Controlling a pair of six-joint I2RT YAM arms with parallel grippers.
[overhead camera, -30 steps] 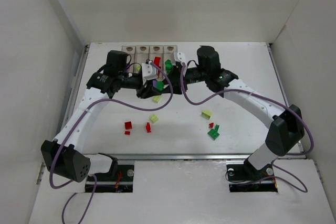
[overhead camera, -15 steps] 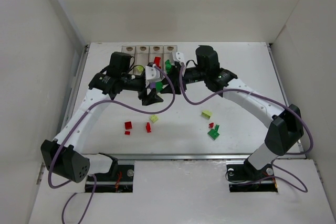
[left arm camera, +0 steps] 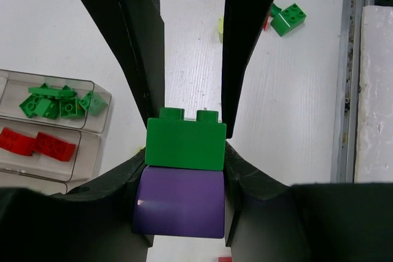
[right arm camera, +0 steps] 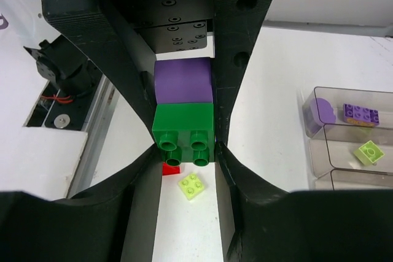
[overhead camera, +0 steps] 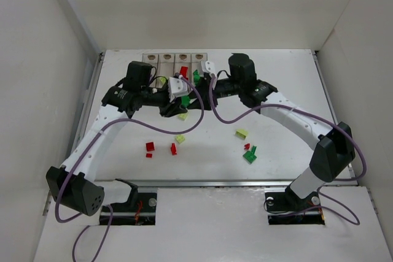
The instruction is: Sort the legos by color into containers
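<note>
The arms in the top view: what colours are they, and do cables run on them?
The left arm and the right arm have white links and bulky black joint housings. A loose purple cable runs along each. The fingers are black, with a white block at each wrist. I see small white markings on the black housings.

From above, the left arm (overhead camera: pixel 95 132) and right arm (overhead camera: pixel 295 118) hide the containers' (overhead camera: pixel 175 59) near ends and the purple half of the green-and-purple brick pair (left arm camera: pixel 183 179). In the right wrist view that pair half covers a red brick (right arm camera: pixel 170 169).
</note>
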